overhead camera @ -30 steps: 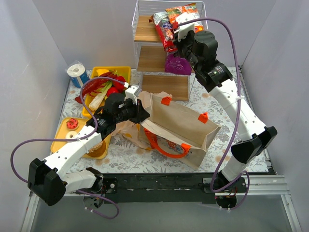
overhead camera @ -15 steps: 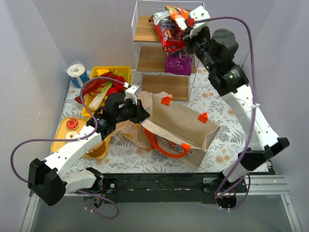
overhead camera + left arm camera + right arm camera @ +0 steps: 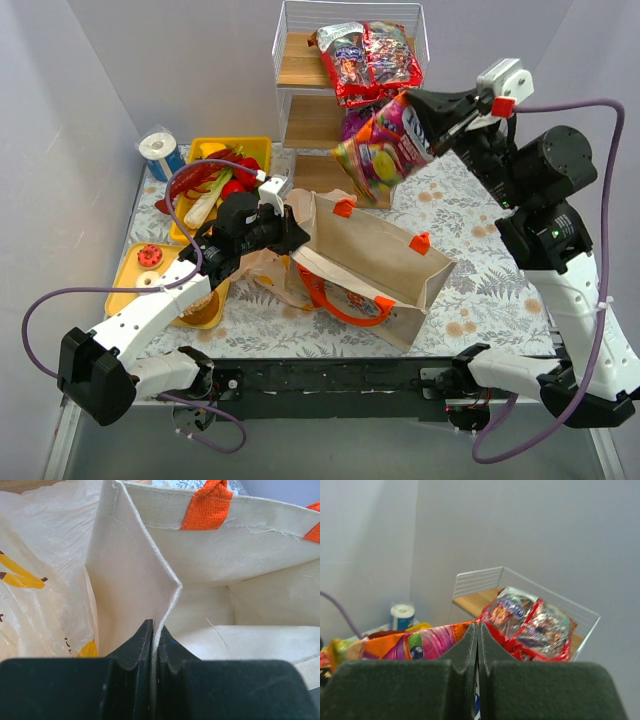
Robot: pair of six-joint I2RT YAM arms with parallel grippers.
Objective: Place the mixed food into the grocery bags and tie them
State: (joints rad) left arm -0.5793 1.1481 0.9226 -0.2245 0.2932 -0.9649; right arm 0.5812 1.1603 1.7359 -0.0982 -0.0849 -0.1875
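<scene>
My left gripper (image 3: 154,647) is clamped tight on the left rim of the beige tote (image 3: 385,255), whose inside gapes open. My right gripper (image 3: 437,108) pinches an orange-pink snack packet (image 3: 385,145), hanging in open air on the near side of the wire shelf (image 3: 290,40), clear of the tote's far rim; 2 red crisp packets (image 3: 365,60) lie on the top shelf

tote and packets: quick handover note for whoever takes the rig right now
Left gripper: shut on tote rim, holding its mouth open.
Right gripper: shut on orange packet, in the air between rack and tote.
Red packets on rack top shelf; peach bag crumpled beside tote.
Done: nothing visible inside tote.
Left: drop packet in, bag the rest, tie both bags.
</scene>
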